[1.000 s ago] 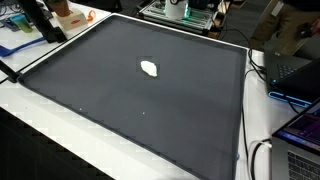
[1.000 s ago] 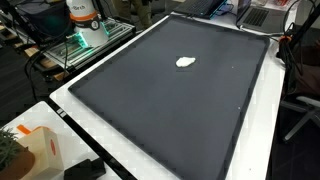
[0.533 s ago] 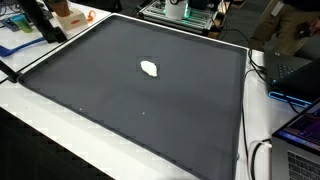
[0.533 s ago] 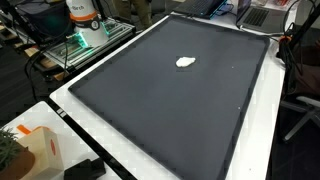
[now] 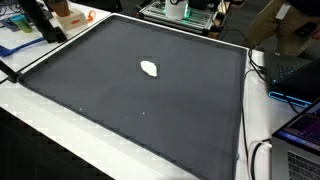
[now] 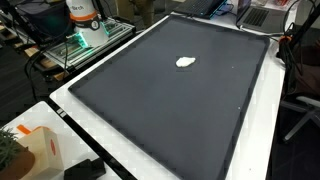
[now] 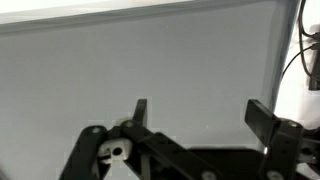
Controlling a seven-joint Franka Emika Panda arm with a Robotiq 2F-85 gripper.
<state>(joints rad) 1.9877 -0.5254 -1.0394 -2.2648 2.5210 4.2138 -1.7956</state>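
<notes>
Item 1: small white lump, upper centre of frame on dark mat, seen in both exterior views. Probably light, soft and crushable; pinch gently across its short width from above. Gripper: lower wrist view, fingers spread wide, empty.

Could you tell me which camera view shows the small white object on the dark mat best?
An exterior view shows the white object best: whole, unobstructed, near the middle of the dark mat. Both exterior views show it, small and lacking detail. The wrist view shows only the open gripper above the mat.
</notes>
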